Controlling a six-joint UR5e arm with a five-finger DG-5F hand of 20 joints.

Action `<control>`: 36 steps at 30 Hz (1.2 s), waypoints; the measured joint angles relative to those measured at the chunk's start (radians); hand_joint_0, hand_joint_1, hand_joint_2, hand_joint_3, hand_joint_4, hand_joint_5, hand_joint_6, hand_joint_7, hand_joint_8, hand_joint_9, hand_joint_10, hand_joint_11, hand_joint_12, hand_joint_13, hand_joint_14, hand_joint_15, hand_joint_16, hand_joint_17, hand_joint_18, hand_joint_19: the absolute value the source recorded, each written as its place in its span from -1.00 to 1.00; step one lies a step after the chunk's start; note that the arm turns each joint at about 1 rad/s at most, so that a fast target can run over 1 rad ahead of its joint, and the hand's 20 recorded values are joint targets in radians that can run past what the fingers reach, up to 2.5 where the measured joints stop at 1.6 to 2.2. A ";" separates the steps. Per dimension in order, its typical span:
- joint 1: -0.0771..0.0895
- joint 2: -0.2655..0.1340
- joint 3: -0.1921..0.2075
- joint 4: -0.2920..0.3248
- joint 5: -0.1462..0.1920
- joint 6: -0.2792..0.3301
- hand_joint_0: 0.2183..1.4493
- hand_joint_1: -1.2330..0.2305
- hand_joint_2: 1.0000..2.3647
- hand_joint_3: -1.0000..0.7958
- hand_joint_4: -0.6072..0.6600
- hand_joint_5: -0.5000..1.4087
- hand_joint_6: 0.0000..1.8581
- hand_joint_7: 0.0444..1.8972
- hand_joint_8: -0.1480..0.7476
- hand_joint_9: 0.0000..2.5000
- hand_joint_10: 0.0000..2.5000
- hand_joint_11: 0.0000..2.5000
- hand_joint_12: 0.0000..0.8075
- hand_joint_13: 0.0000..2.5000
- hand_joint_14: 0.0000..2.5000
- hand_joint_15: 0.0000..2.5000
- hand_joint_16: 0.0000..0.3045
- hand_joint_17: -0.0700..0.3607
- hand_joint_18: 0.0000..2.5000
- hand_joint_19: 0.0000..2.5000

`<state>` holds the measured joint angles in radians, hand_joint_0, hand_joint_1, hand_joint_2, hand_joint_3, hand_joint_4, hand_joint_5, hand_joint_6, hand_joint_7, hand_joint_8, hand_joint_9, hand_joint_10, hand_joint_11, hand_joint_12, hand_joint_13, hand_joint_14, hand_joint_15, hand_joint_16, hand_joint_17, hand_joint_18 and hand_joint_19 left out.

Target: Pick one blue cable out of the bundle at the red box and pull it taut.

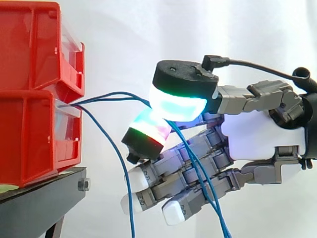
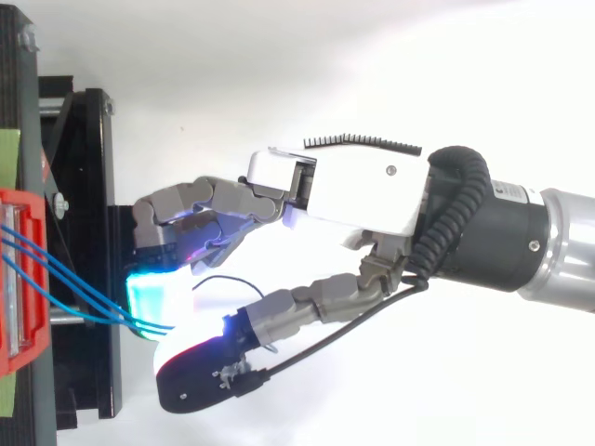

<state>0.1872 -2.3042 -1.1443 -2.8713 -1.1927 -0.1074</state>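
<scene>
the robot hand [image 1: 257,134] pinches blue cable [image 1: 119,93] between two glowing pads [image 1: 178,106], near the red box [image 1: 29,134]. two strands seem to enter the pinch. the grasp looks made; the span sags slightly, so pulling taut remains.

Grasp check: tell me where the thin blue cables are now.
In the side view the thin blue cables leave the lower red plastic bin at left and run right, between the hand's glowing pads.
</scene>
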 measured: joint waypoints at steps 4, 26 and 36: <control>0.000 0.000 0.000 0.000 0.000 0.000 -0.40 -0.40 -0.98 -0.15 0.19 -0.63 -0.22 0.38 -0.02 -0.43 -0.99 -0.58 0.00 -0.62 -1.00 -0.87 -0.64 -0.10 -0.49 -0.65; 0.001 0.000 0.000 -0.014 -0.001 0.000 -0.40 -0.37 -0.99 -0.36 0.15 -0.58 -0.27 0.43 -0.05 -0.41 -0.99 -0.66 -0.03 -0.61 -1.00 -0.89 -0.65 -0.11 -0.48 -0.66; 0.002 0.000 0.000 -0.014 0.000 0.000 -0.39 -0.34 -0.99 -0.31 0.19 -0.53 -0.43 0.57 -0.09 -0.38 -0.99 -0.67 -0.04 -0.60 -1.00 -0.89 -0.65 -0.12 -0.48 -0.65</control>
<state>0.1887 -2.3041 -1.1444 -2.8855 -1.1925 -0.1074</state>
